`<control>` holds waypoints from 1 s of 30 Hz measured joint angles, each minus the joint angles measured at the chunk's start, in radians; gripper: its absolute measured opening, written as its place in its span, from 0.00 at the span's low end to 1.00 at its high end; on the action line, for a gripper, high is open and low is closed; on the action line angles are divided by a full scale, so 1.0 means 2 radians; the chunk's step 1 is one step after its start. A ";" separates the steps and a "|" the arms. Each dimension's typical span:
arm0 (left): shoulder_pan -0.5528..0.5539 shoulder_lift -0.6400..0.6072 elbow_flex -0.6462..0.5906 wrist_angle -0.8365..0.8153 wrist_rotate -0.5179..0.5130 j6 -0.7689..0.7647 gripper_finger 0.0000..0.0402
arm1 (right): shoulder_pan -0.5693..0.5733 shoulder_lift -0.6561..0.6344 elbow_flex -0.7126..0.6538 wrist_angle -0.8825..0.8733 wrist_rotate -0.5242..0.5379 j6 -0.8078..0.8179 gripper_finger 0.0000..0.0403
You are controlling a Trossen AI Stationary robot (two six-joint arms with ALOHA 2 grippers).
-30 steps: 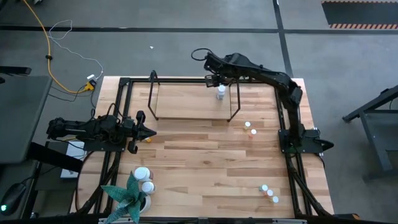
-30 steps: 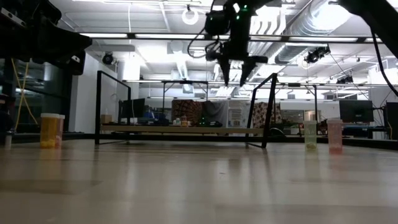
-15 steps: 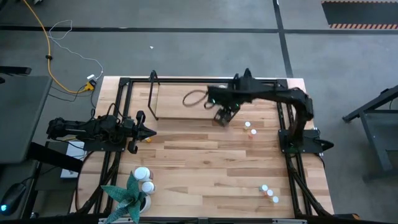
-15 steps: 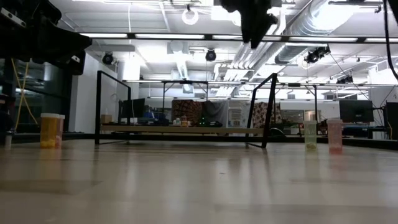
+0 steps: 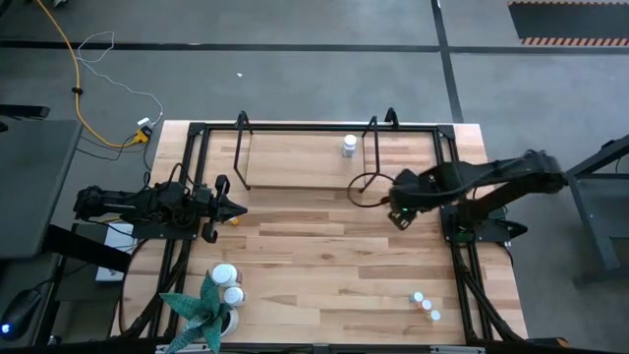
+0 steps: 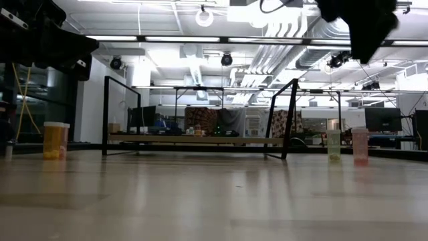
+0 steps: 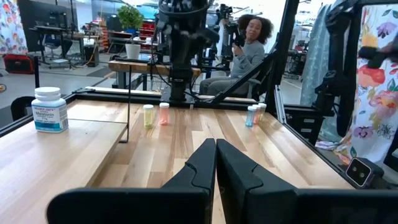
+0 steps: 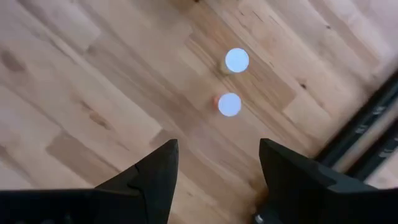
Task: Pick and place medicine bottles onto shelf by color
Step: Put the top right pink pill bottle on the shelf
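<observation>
A white medicine bottle (image 5: 349,146) stands upright on the shelf's light-wood board (image 5: 295,157), near its right hoop. My right gripper (image 5: 398,216) hovers open above two small white-capped bottles (image 8: 236,60) (image 8: 229,104) that stand on the table just off the shelf's right end. The arm hides them in the high view. They also show in the low view (image 6: 333,145) (image 6: 360,145). My left gripper (image 5: 232,208) waits shut at the table's left edge, beside a small orange bottle (image 5: 235,219).
Two larger white bottles (image 5: 226,277) stand by the green plant (image 5: 201,310) at the near left. Three tiny bottles (image 5: 426,306) stand at the near right. The shelf's black hoops (image 5: 241,147) (image 5: 373,147) rise above the board. A person (image 7: 249,50) sits beyond the table.
My right gripper has left the white bottle standing on the shelf and swung toward the table's near and right side. It is now over the two small bottles off the shelf's right end. The white bottle has stayed where it was.
</observation>
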 joint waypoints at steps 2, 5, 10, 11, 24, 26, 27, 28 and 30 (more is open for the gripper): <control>0.000 0.000 0.000 0.000 0.000 0.000 0.01 | 0.004 -0.031 -0.043 0.039 0.012 0.008 0.53; 0.000 0.000 0.000 0.000 0.000 0.000 0.01 | 0.004 -0.069 -0.094 0.097 0.017 0.000 0.53; 0.000 0.000 0.000 0.000 0.000 0.000 0.01 | 0.004 -0.101 -0.141 0.159 0.017 -0.017 0.53; 0.000 0.000 0.000 0.000 0.000 0.000 0.01 | 0.004 -0.103 -0.145 0.167 0.017 -0.024 0.53; 0.000 0.000 0.000 0.000 0.000 0.000 0.01 | 0.004 -0.104 -0.148 0.233 0.017 -0.107 0.53; 0.000 0.000 0.000 0.000 0.000 0.000 0.01 | 0.004 -0.104 -0.148 0.232 0.017 -0.109 0.53; 0.000 0.000 0.000 0.000 0.000 0.000 0.01 | 0.004 -0.104 -0.148 0.232 0.017 -0.114 0.53; 0.000 0.000 0.000 0.000 0.000 0.000 0.01 | 0.004 -0.104 -0.148 0.234 0.017 -0.120 0.53; 0.000 0.000 0.000 0.000 0.000 0.000 0.01 | 0.004 -0.104 -0.148 0.240 0.014 -0.130 0.53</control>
